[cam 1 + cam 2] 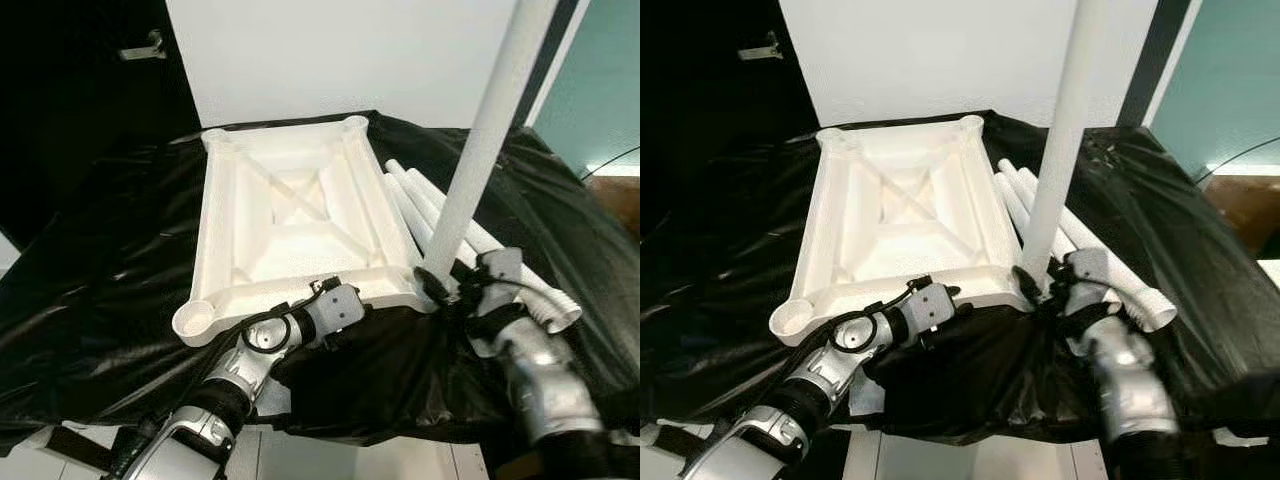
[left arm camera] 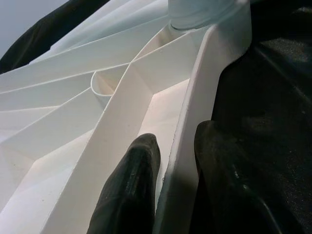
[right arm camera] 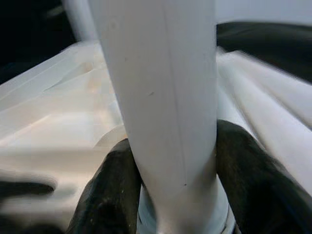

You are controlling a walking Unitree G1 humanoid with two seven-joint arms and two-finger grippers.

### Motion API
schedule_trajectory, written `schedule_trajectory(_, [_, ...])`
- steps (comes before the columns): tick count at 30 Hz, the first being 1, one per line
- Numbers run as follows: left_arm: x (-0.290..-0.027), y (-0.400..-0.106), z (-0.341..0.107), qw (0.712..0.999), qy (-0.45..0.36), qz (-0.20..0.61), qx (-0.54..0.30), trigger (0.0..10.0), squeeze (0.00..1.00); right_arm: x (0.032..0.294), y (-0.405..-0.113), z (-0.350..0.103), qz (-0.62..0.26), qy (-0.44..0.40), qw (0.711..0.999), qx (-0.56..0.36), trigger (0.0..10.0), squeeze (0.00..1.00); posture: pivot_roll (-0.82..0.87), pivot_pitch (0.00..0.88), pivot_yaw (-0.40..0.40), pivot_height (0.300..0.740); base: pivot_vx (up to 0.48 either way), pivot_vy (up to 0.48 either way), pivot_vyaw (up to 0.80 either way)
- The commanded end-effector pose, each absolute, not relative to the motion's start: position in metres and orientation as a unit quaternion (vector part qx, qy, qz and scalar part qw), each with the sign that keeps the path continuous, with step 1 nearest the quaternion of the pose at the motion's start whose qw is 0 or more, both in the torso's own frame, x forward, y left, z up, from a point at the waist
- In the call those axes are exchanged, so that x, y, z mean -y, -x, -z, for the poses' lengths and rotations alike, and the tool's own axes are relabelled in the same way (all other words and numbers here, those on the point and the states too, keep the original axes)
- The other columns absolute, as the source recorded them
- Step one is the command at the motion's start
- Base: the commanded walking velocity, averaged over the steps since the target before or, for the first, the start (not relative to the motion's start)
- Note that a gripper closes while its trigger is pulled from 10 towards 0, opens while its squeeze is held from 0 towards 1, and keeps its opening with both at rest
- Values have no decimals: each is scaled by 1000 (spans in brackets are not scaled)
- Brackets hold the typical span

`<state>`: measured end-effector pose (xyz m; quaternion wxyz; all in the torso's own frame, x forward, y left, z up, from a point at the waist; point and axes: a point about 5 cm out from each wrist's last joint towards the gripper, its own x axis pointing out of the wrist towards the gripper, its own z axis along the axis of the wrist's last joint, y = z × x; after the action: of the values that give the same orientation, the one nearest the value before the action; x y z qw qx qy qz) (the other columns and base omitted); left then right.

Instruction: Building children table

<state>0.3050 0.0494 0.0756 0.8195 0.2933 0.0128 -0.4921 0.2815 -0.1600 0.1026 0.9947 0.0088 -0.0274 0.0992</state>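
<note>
The white plastic tabletop [image 1: 290, 215] lies upside down on a black-covered surface, ribs facing up. My left gripper [image 1: 325, 292] is shut on the tabletop's near rim [image 2: 183, 141], one finger inside the rim and one outside. A white table leg [image 1: 480, 150] stands upright in the near right corner socket [image 1: 420, 290]. My right gripper [image 1: 440, 285] is shut on the leg just above the socket, its black fingers [image 3: 109, 190] on either side of the tube [image 3: 161, 97].
Several loose white legs [image 1: 450, 235] lie side by side on the black sheet [image 1: 110, 270] to the right of the tabletop. A white wall stands behind, with a dark door and handle [image 1: 145, 47] at the back left. The near left corner socket [image 1: 195, 320] stands empty.
</note>
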Motion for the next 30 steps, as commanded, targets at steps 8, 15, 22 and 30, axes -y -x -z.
schedule_trajectory(8, [-55,-288,-40,797,-302,514,-95,10000,0,146,-283,-89,-32,-6,999,2,10000,0,-42,11,3,740,0,0,0])
schedule_trajectory(15, [-56,-288,-40,799,-301,512,-96,10000,0,143,-284,-95,-32,7,999,20,10000,1000,-41,12,-2,740,0,0,0])
schedule_trajectory(22, [-58,-291,-44,825,-266,490,-89,10000,1000,143,-270,-93,-42,44,998,29,10000,0,-46,21,-7,740,0,0,0])
schedule_trajectory(30, [-63,-298,-67,859,-192,473,-34,10000,1000,149,-260,-93,-40,39,998,30,10000,0,-59,31,-2,740,0,0,0])
